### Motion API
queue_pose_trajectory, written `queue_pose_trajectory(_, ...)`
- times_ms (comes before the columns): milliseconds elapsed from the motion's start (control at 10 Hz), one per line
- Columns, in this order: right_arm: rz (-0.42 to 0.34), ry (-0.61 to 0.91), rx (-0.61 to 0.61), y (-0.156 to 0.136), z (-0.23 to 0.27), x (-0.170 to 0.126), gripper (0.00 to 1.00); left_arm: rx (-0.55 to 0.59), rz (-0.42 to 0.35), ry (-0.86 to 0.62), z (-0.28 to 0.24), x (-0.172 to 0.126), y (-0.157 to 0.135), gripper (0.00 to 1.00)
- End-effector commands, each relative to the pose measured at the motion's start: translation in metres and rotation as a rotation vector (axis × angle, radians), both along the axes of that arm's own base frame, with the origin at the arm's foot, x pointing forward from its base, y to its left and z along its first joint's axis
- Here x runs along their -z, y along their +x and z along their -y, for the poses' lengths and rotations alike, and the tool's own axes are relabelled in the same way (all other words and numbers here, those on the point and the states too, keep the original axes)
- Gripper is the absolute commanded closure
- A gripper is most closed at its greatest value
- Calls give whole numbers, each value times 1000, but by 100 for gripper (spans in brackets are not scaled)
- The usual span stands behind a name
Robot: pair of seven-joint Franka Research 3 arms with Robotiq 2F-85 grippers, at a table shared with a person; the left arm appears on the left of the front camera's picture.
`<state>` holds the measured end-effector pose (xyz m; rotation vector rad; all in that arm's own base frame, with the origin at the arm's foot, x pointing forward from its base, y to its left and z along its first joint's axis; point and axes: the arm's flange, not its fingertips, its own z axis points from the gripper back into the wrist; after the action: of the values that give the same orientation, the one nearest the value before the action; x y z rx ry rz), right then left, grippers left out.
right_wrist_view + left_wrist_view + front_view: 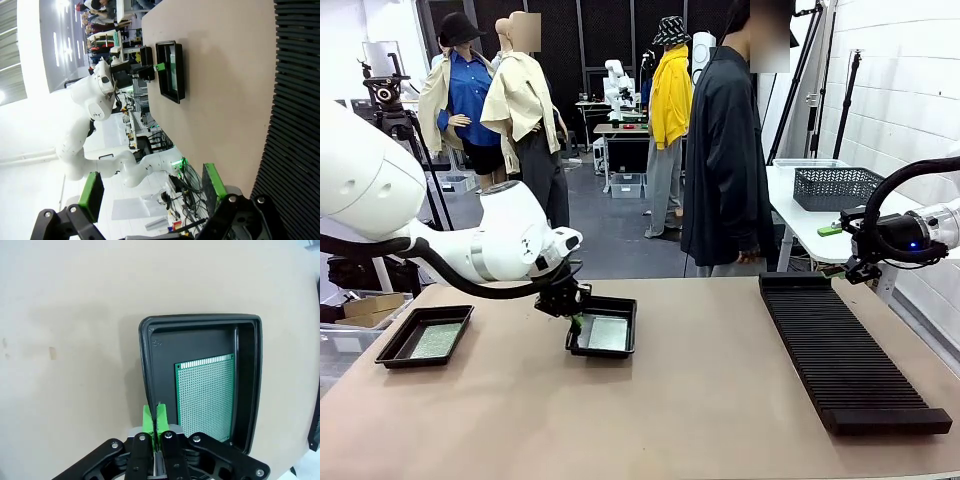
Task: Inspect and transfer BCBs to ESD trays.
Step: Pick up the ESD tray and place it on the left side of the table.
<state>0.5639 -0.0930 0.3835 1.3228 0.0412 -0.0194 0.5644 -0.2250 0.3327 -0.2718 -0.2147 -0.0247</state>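
One black ESD tray lies on the tan table, and another is held just above it. The left tray (392, 352) holds a green BCB (435, 340). The middle tray (622, 303) holds another BCB (608, 333). My left gripper (576, 322) is shut on that tray's left rim. In the left wrist view its green pads (146, 420) pinch the rim of the tray (200, 319), and the BCB (206, 395) lies flat against the tray's right wall. At the far right, above the table's edge, my right gripper (850, 268) hangs open with nothing between its fingers (91, 196). From there the middle tray (176, 92) shows far off.
A long black ribbed rack (840, 350) lies on the table's right side, close under the right gripper (150, 187). A person in dark clothes (725, 150) stands at the far side. A grey wire basket (835, 187) sits on a white side table beyond.
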Motion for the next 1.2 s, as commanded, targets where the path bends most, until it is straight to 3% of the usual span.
queue_pose_trajectory(0,-12,-1,0,0,-2,-2,0,7,10,-22,-25,2,-4,100)
queue_pose_trajectory(1100,-12,-1,0,0,-2,-2,0,-32,37,22,-135,8,-9,100)
